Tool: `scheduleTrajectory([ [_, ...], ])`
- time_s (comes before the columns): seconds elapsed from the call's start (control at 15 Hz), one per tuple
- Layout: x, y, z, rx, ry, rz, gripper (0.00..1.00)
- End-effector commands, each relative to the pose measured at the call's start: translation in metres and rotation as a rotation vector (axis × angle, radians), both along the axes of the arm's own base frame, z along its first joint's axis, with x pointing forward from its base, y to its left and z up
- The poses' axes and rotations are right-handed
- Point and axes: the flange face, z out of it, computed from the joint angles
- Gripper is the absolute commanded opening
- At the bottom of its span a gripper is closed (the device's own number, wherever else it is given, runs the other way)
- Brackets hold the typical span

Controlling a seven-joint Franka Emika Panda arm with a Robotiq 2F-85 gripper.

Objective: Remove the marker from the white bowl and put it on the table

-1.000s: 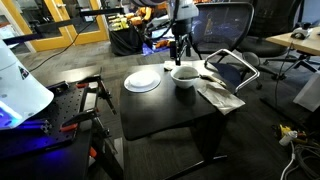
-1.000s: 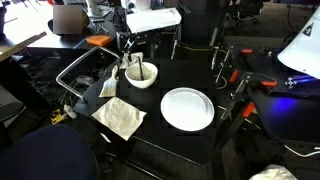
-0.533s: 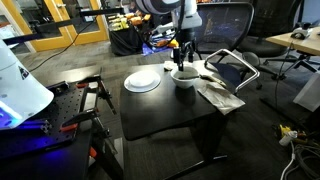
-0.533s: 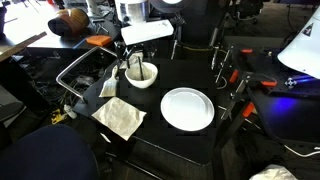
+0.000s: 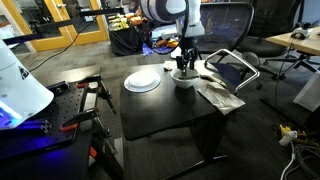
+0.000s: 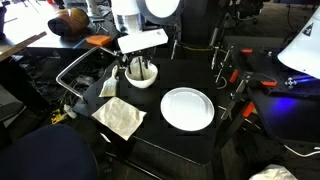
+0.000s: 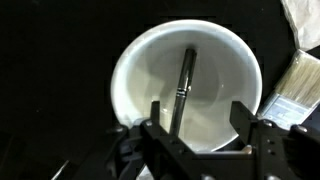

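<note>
The white bowl (image 7: 185,85) fills the wrist view, and a dark marker (image 7: 183,88) lies inside it, leaning from the bowl's floor up toward the near rim. My gripper (image 7: 200,112) is open, its two black fingers hanging over the bowl's near half; the marker's upper end runs beside the left finger (image 7: 155,115). In both exterior views the gripper (image 5: 184,66) (image 6: 138,68) reaches down into the bowl (image 5: 184,76) (image 6: 141,76), which stands near an edge of the black table (image 5: 165,110) (image 6: 200,140). The marker is distinguishable there.
A flat white plate (image 5: 142,81) (image 6: 187,108) lies on the table beside the bowl. A folded pale cloth (image 5: 218,92) (image 6: 121,116) lies at the table edge on the bowl's other side, also in the wrist view (image 7: 296,90). A metal-framed chair (image 5: 232,66) stands close by.
The arm has come down over the bowl, bringing the open gripper from above the rim into the bowl. Bowl, plate and cloth have not moved.
</note>
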Motion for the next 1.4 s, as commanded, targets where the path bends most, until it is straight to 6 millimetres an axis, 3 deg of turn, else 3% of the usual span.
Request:
scheduleTrajectory([
  [0.0,0.01,-0.004,-0.008,-0.003,0.028,-0.024,0.77],
  [0.2,0.012,-0.008,-0.017,-0.006,0.04,-0.038,0.75],
  [0.27,0.012,-0.009,-0.02,-0.006,0.044,-0.041,0.69],
  [0.33,0.013,-0.01,-0.022,-0.006,0.048,-0.043,0.5],
  [0.4,0.013,-0.01,-0.024,-0.006,0.051,-0.046,0.46],
  [0.73,0.012,-0.01,-0.02,-0.008,0.048,-0.052,0.06],
  [0.8,0.01,-0.01,-0.016,-0.006,0.044,-0.052,0.02],
  [1.07,0.003,-0.011,0.006,-0.006,0.023,-0.055,0.03],
  [1.33,-0.008,-0.017,0.041,0.003,-0.012,-0.069,0.03],
])
